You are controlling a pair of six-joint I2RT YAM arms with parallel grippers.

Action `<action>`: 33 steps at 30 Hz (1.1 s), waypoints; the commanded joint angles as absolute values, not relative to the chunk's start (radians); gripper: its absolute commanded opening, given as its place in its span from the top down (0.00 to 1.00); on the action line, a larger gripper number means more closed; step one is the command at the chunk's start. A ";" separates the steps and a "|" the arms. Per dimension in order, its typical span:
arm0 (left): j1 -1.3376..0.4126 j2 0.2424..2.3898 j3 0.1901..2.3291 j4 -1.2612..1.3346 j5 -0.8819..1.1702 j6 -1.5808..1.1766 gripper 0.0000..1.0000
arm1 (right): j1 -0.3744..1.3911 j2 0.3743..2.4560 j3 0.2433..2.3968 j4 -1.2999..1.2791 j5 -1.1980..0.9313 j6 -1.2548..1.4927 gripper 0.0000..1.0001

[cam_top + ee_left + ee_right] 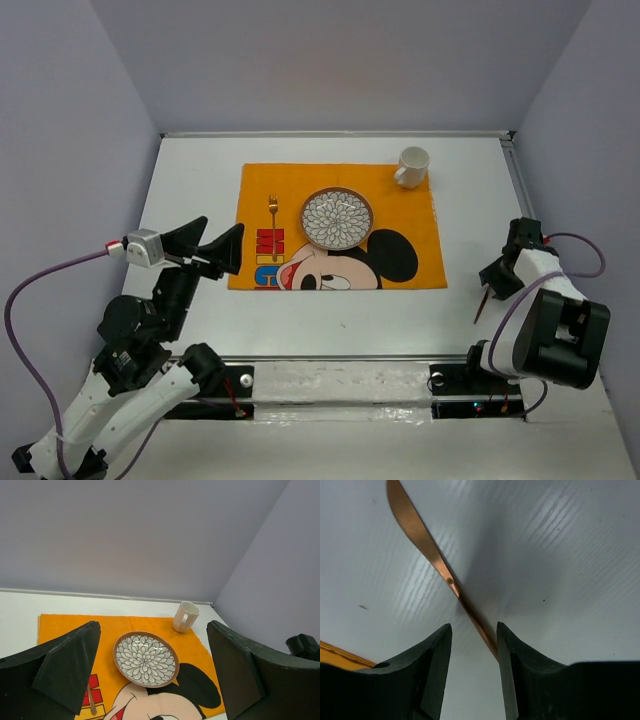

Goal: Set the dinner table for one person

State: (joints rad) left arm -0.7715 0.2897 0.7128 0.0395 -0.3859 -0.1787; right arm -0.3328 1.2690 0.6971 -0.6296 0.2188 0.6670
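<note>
On the white dinner table (pixel 190 170) lies an orange cartoon-mouse placemat (pixel 410 200). On it are a flower-patterned plate (pixel 337 219), a gold fork (pixel 272 215) to the plate's left and a white mug (pixel 412 166) at the far right corner. My left gripper (pixel 215 245) is open and empty, raised over the mat's left edge; its view shows the plate (pixel 146 658) and mug (pixel 185 616). My right gripper (pixel 497 280) is low over the table on the right, open around a slim copper utensil (pixel 427 545) that lies between the fingers, against the right fingertip (pixel 506 640).
The copper utensil (pixel 480 305) lies on bare table right of the mat, near the front rail. Grey walls close the table at the back and sides. A corner of the mat (pixel 340 655) shows in the right wrist view.
</note>
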 commanded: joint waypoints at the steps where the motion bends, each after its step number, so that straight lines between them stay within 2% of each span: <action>1: -0.793 0.256 0.730 0.078 -0.430 -0.150 0.01 | -0.337 1.336 0.724 -0.707 0.163 0.661 0.53; 6: -0.807 0.249 0.730 0.077 -0.446 -0.144 0.01 | -0.337 1.396 0.735 -0.700 0.141 0.644 0.57; 9: -0.818 0.252 0.730 0.077 -0.449 -0.143 0.01 | -0.337 1.422 0.739 -0.687 0.137 0.637 0.66; 13: -0.818 0.245 0.730 0.078 -0.457 -0.140 0.01 | -0.337 1.442 0.744 -0.654 0.140 0.621 0.83; 19: -0.819 0.259 0.727 0.080 -0.463 -0.135 0.01 | -0.337 1.460 0.727 -0.557 0.124 0.609 0.99; 24: -0.818 0.278 0.726 0.078 -0.471 -0.132 0.01 | -0.264 1.473 0.765 -0.528 0.170 0.586 1.00; 25: -0.818 0.285 0.726 0.078 -0.471 -0.130 0.01 | -0.238 1.442 0.793 -0.534 0.231 0.569 1.00; 29: -0.818 0.305 0.721 0.080 -0.483 -0.127 0.01 | -0.083 1.353 0.894 -0.577 0.337 0.497 1.00; 33: -0.816 0.328 0.719 0.080 -0.488 -0.123 0.01 | 0.067 1.289 0.991 -0.592 0.351 0.471 1.00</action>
